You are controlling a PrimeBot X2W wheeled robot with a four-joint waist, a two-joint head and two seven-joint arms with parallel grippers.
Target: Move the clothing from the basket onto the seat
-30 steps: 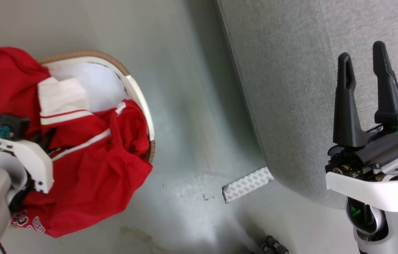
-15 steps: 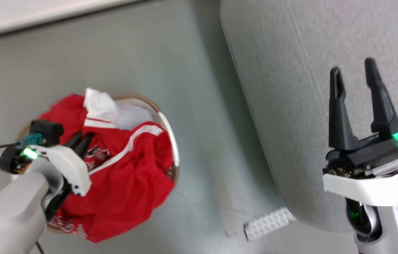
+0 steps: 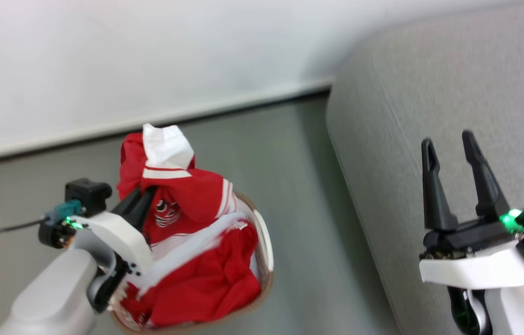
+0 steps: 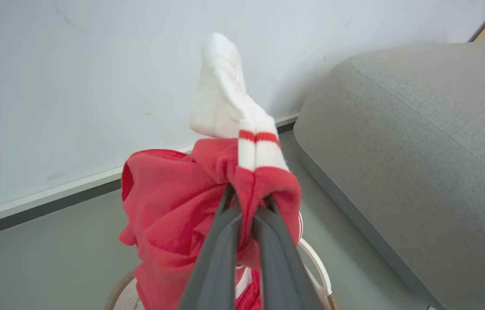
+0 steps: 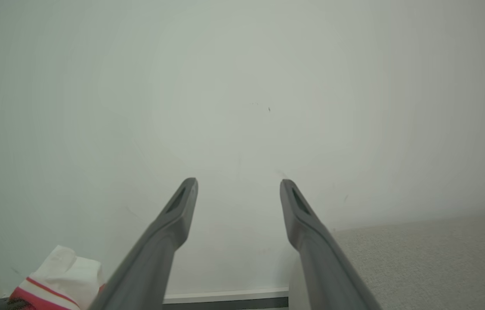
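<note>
My left gripper (image 3: 143, 200) is shut on a red jersey (image 3: 182, 195) and holds it up above the basket (image 3: 264, 251). A white panel with red stripes stands out at the jersey's top. In the left wrist view the gripper (image 4: 246, 200) pinches a red fold of the jersey (image 4: 169, 206), with the basket rim (image 4: 317, 275) below. More red clothing (image 3: 206, 284) lies in the basket. The grey seat (image 3: 429, 93) is to the right. My right gripper (image 3: 450, 142) stands open over the seat, with nothing between its fingers (image 5: 239, 185).
A pale wall (image 3: 150, 56) with a white baseboard (image 3: 243, 104) runs behind the basket. Grey floor (image 3: 303, 209) separates the basket from the seat's rounded edge. A black cable (image 3: 15, 227) trails from my left wrist.
The head camera has tilted up, bringing the wall into view. My left gripper has lifted the red jersey out of the heap in the basket. The right gripper stays open.
</note>
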